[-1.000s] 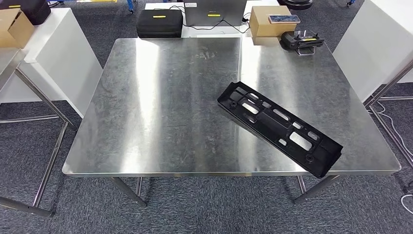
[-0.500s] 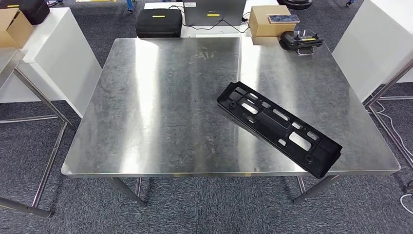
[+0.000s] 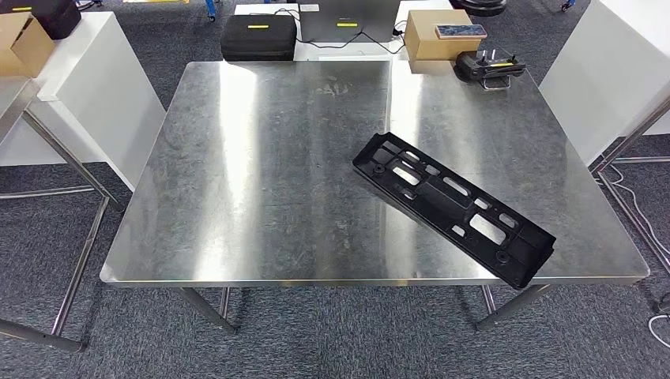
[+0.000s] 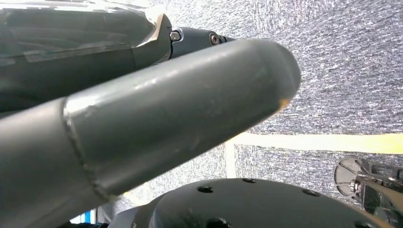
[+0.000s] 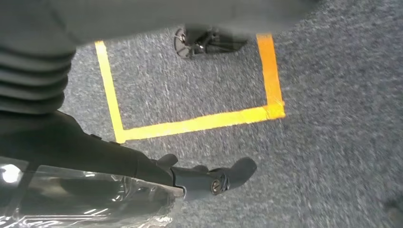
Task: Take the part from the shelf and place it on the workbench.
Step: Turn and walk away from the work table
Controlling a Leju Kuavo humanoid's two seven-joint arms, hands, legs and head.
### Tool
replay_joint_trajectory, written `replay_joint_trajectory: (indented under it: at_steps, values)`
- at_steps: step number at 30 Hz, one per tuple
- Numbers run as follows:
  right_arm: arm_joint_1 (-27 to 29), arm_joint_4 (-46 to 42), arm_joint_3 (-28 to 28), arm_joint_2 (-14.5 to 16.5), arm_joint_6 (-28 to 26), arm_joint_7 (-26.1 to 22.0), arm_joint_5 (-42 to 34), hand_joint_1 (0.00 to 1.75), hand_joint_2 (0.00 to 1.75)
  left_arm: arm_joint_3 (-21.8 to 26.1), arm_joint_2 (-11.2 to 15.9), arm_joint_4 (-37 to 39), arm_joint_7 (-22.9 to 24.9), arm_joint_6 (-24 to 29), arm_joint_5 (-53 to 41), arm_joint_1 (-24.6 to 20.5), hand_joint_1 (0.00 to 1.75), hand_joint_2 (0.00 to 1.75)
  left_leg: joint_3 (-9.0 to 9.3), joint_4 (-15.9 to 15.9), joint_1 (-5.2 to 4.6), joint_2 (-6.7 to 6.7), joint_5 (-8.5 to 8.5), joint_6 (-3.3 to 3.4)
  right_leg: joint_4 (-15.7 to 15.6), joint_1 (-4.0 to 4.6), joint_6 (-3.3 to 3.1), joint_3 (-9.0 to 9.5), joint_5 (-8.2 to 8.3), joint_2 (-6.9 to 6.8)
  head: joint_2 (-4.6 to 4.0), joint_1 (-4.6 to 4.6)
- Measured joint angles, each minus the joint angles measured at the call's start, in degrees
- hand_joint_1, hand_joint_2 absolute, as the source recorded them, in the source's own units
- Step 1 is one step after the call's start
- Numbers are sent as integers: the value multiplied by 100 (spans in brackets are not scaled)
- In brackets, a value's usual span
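Long black plastic part (image 3: 453,208), a flat moulded frame pierced with rectangular openings and round holes, lying flat and diagonal on the rectangular stainless-steel workbench (image 3: 261,181). One end of the part points toward the bench's middle; the other end reaches the bench's near right corner, where its tip slightly overhangs the front edge. Nothing touches the part.

Beyond the bench's far edge: a black zipped case with a yellow label (image 3: 258,36), a dark grey box with cables (image 3: 348,20), a brown cardboard box (image 3: 439,35) and, just beside that box, a black handheld controller on a stand (image 3: 490,66). White panels flank the bench on both sides, and a second cardboard box (image 3: 24,43) sits well off its far left corner.

Left hand (image 4: 142,128): a thick grey thumb crosses the wrist view over grey carpet with pale tape lines; it holds nothing visible, but whether its fingers are spread or curled cannot be told. Right hand (image 5: 142,166): dark fingers extended over carpet marked with yellow-orange tape (image 5: 199,122), released and grasping nothing.
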Motion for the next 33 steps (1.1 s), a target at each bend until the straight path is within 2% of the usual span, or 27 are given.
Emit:
replay_joint_trajectory:
  at_steps: [14, 19, 33]
  values:
    - [166, 51, 300, 16, -81, 269, 234, 0, 0, 323, 211, 0, 176, -251, 516, 7, 0, 0, 1, 0, 0, 0, -2, -2, -1, 1, 0, -1, 0, 0, 0, 4]
    - [203, 51, 301, -6, -125, 303, 133, 0, 0, 451, 274, 0, 194, -88, 646, 6, 0, 0, 1, 0, 1, 0, -2, -2, -1, 1, 0, -1, 0, 1, 0, 4]
    - [267, 51, 301, 16, -73, 250, 89, 0, 0, 650, 308, -4, 86, -161, 804, 10, 0, 0, 1, 0, -1, 0, -4, -5, -4, -1, 0, 2, 0, 1, 0, 3]
